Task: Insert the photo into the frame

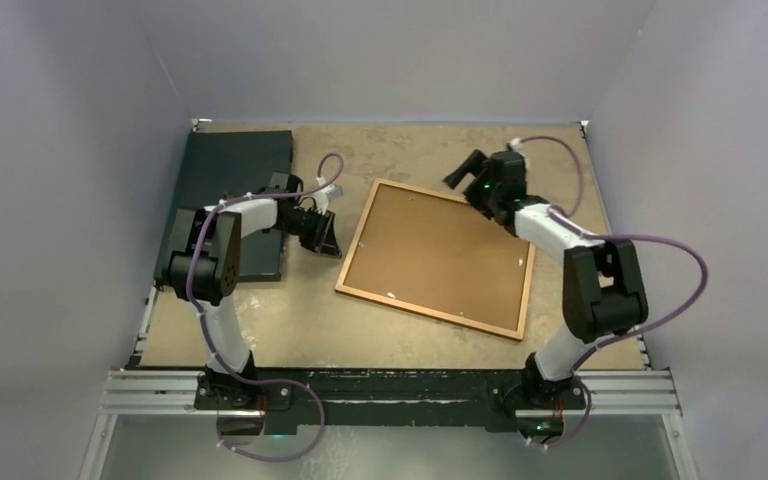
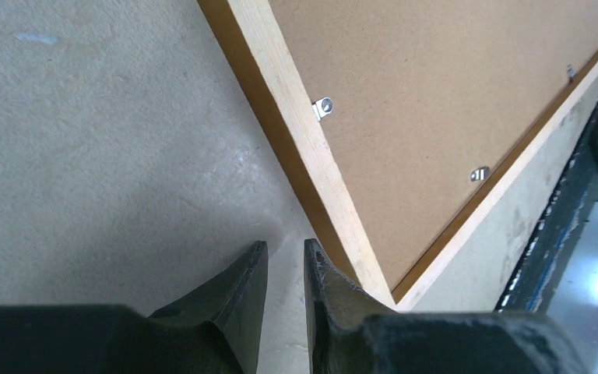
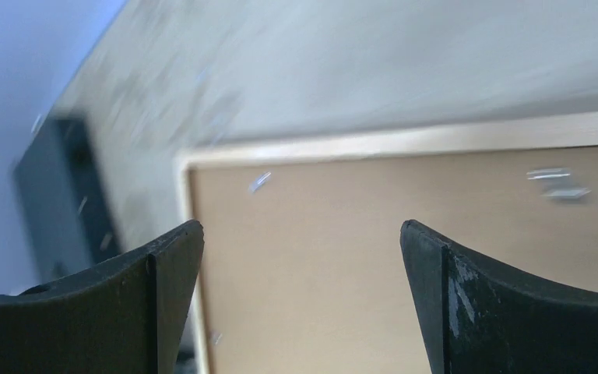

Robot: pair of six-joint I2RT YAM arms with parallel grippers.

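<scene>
Your left pincer [image 2: 284,249] is barely ajar and empty, its tips right at a corner of the frame [image 2: 286,86]. Push on and you may skid it across the desk [image 2: 86,156]. Right pincer [image 3: 302,230] gapes wide, empty, over the frame's far edge. The backing board [image 1: 435,255], clipped inside the frame, bars the way. The photo is nowhere in view. A dark mat [image 1: 235,160] lies left of the frame.
</scene>
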